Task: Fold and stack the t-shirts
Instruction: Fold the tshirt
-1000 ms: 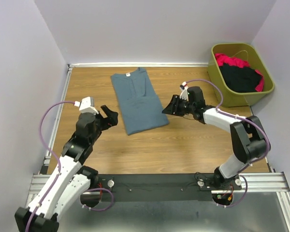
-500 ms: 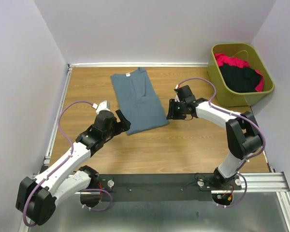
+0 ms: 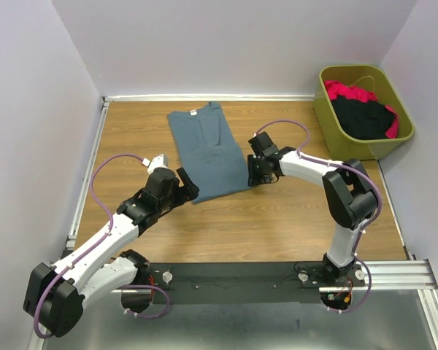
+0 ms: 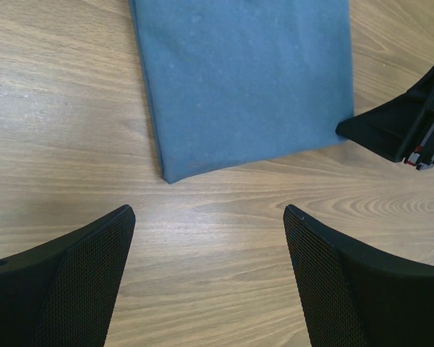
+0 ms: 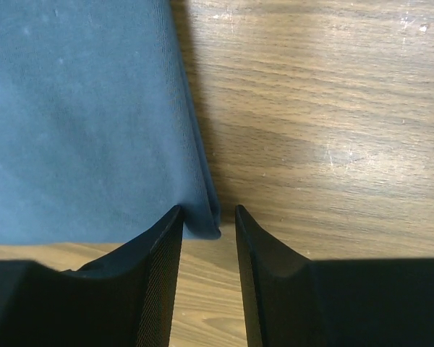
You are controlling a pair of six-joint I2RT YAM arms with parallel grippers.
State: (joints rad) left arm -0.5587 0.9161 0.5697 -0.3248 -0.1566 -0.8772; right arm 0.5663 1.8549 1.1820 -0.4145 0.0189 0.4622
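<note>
1 slate-blue t-shirt part-folded. Your left gripper wide, empty; right gripper narrowly open astride its corner. Black shirt, red shirt in bin: yours to fold, stack.

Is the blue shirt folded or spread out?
Folded: the blue shirt lies as a narrow rectangle, sleeves tucked in, with doubled layers showing at its near corner.
</note>
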